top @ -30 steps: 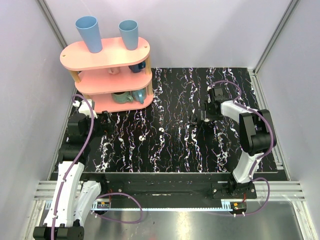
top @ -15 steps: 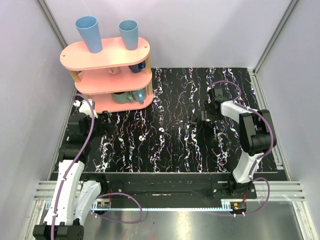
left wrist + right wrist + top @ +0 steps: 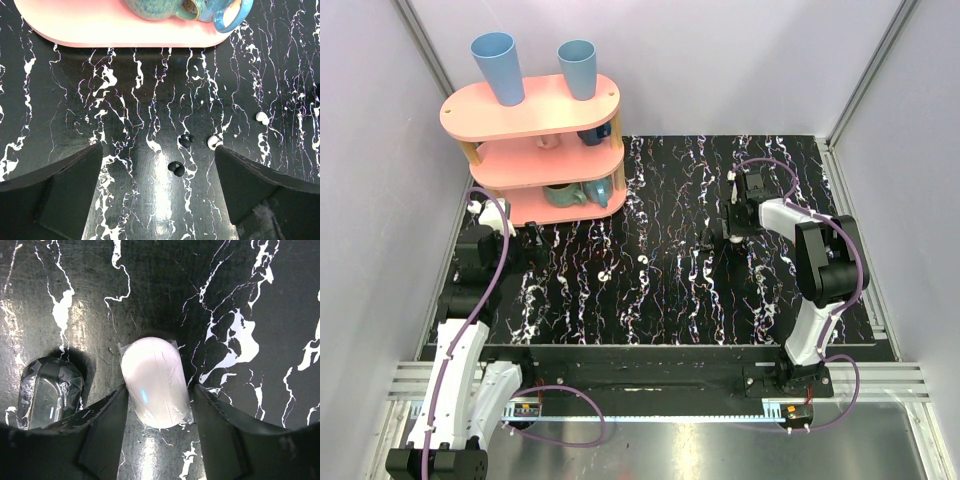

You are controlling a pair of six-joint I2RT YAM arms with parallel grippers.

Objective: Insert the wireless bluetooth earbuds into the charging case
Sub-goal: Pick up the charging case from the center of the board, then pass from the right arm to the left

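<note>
The white glossy charging case (image 3: 156, 382) lies shut on the black marbled table, with a small blue light on it. My right gripper (image 3: 160, 388) is open and straddles it; the left finger touches or nearly touches its side, and a small gap shows at the right finger. In the top view the right gripper (image 3: 717, 240) partly hides the case. Two tiny white earbuds (image 3: 603, 276) (image 3: 643, 260) lie mid-table; they also show in the left wrist view (image 3: 214, 142) (image 3: 261, 118). My left gripper (image 3: 157, 146) is wide open and empty over the table, at the left in the top view (image 3: 520, 248).
A dark case wrapped in clear film (image 3: 47, 390) lies just left of the white case. Two small black earbuds (image 3: 186, 140) (image 3: 176, 168) lie between the left fingers. A pink three-tier shelf (image 3: 535, 115) with blue cups and mugs stands back left.
The right wrist has shifted slightly toward the back of the table. The left arm and the earbuds have not moved.
</note>
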